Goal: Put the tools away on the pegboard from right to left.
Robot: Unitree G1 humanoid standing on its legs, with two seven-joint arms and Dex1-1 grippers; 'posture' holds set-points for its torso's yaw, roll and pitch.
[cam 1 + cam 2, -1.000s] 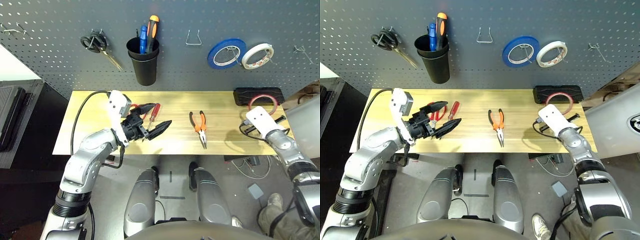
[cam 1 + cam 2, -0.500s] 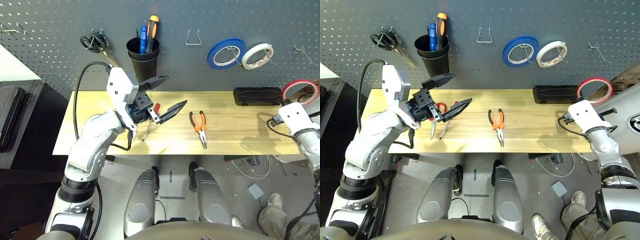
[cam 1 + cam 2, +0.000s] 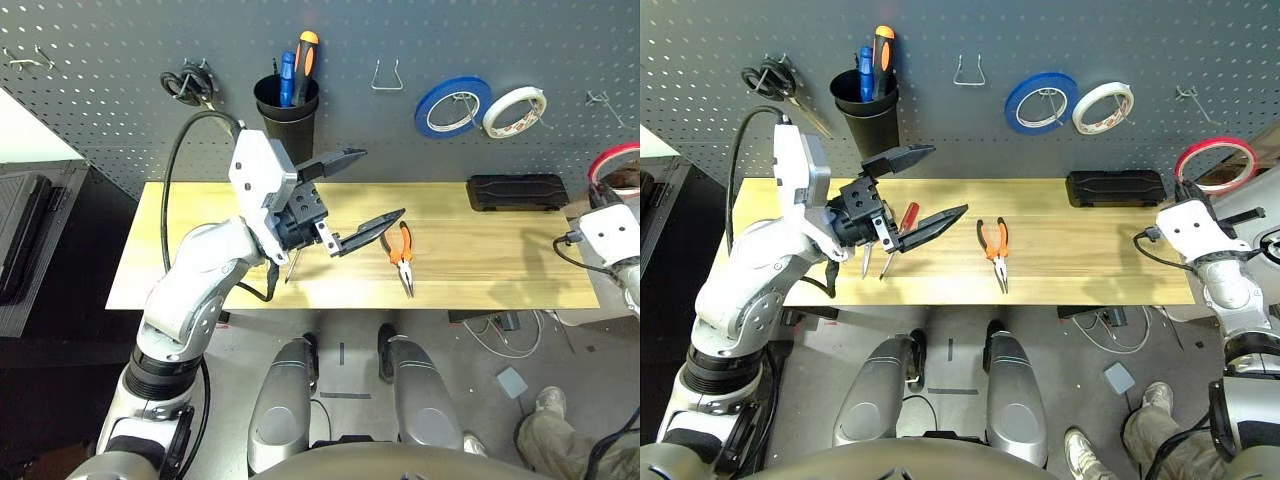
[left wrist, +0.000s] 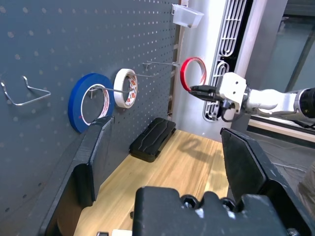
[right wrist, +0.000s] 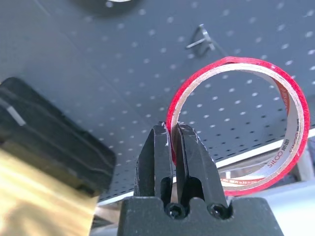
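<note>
My right gripper [image 5: 172, 132] is shut on the rim of the thin red tape ring [image 3: 1215, 163], holding it in the air past the table's right end, below a bare hook [image 3: 1188, 95] on the dark grey pegboard [image 3: 120, 90]. My left gripper [image 3: 380, 183] stands open and empty above the middle-left of the table. The orange-and-black pliers [image 3: 401, 250] lie just right of it. Partly under it lie the red-handled screwdriver [image 3: 902, 225] and the red-handled scissors, of which I see just the blade tips [image 3: 866, 265].
On the pegboard hang black-handled scissors [image 3: 188, 82], a black cup [image 3: 286, 125] with two screwdrivers, a bare wire hook [image 3: 386, 75], a blue tape roll [image 3: 452, 106] and a white one [image 3: 515, 110]. A black box [image 3: 515, 190] lies at the table's back right.
My right gripper has lifted the red tape ring off the table and carried it up and right toward the pegboard's right end. My left arm has risen and swung toward the middle, still open.
</note>
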